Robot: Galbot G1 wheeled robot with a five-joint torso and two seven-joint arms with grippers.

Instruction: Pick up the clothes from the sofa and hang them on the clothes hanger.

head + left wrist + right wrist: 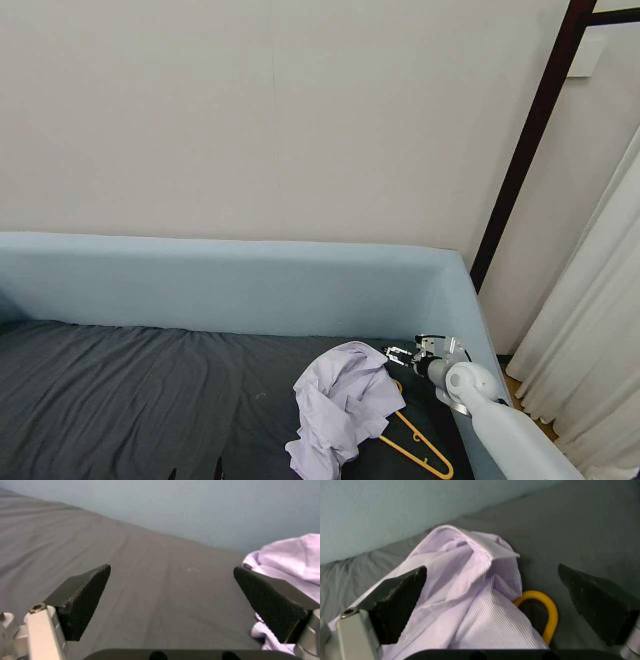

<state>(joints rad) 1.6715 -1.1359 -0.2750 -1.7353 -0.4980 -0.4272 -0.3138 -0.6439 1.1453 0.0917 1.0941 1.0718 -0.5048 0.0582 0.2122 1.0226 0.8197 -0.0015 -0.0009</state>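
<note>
Nothing hung yet: the shirt [345,405] lay crumpled on the sofa [250,290], partly over the hanger [420,445]. The right tool [398,352], released, hovered beside the shirt. The left tool [172,572], released, hovered over bare seat.

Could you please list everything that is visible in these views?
Shirt: one, lilac, crumpled on the sofa seat.
Hanger: one, yellow, partly under the shirt.
Sofa: one, light blue frame, dark grey seat, against the wall.
Curtain: one, white, right of the sofa.
Post: one, dark, beside the curtain.
Right gripper: one, black fingers, open, beside the shirt.
Left gripper: one, black fingers, open, near bare seat left of the shirt.
</note>
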